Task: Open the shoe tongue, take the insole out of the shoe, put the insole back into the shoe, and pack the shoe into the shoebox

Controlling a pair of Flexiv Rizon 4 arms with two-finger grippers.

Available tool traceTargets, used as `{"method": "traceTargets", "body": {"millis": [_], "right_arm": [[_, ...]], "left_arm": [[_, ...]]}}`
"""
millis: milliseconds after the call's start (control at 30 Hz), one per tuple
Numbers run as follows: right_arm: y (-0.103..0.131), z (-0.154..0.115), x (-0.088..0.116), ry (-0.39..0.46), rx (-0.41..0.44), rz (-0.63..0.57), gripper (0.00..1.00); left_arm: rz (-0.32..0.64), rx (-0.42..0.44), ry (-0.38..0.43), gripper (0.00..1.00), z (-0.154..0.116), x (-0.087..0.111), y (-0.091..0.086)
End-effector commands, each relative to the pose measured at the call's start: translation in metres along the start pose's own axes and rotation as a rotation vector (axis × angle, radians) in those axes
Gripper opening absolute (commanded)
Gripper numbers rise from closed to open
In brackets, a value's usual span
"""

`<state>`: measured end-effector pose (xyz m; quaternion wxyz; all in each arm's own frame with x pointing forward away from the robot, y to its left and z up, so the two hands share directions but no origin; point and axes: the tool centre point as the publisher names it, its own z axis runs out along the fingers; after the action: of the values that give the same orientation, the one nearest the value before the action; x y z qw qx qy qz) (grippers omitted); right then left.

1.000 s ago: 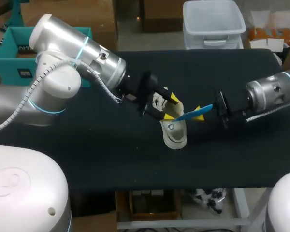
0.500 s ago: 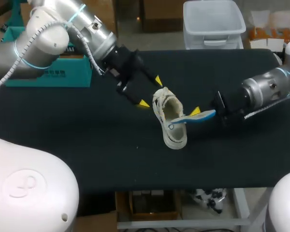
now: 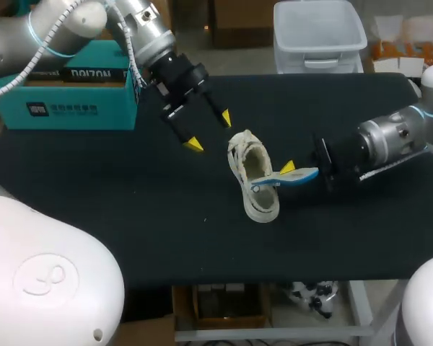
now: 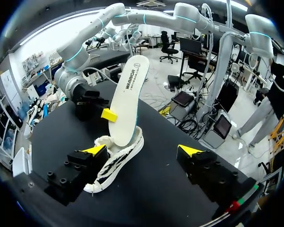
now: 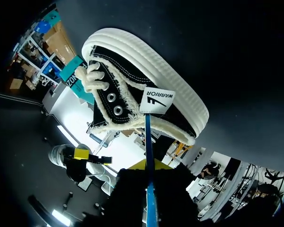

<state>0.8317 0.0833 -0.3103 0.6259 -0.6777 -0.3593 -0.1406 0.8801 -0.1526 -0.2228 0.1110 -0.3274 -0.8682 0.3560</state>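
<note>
Head view: shoe (image 3: 254,180) lies mid-table, insole (image 3: 270,182) with 1 end at its opening and the middle pinched between the 2 fingers of the right gripper (image 3: 289,171). Left gripper (image 3: 209,130) hangs spread, far-left of shoe, touching nothing. Risk: shoe is unheld, so an insole snagging the collar could drag or tip it; thin pinch may slip.

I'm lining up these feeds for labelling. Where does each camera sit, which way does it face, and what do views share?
Head view: above and behind, looking down on the table; left gripper open at upper left, right gripper holding the insole at the shoe.
Left wrist view: on the left wrist, facing along its open fingers toward shoe, upright insole and right gripper.
Right wrist view: on the right wrist, close on the shoe; insole edge-on between its fingers.
Shared: all show shoe and insole.
</note>
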Motion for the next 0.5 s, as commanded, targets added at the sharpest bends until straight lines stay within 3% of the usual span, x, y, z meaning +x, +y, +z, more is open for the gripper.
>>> {"method": "traceTargets", "body": {"millis": [33,500], "right_arm": [[-0.010,0.005,-0.007,0.023,-0.035,-0.003,0.00],[-0.023,0.012,-0.006,0.050,-0.107,0.002,0.00]], "left_arm": [[-0.003,-0.015,0.049,1.00,-0.002,-0.003,-0.004],[-0.009,-0.038,0.056,1.00,0.000,-0.008,-0.003]]}}
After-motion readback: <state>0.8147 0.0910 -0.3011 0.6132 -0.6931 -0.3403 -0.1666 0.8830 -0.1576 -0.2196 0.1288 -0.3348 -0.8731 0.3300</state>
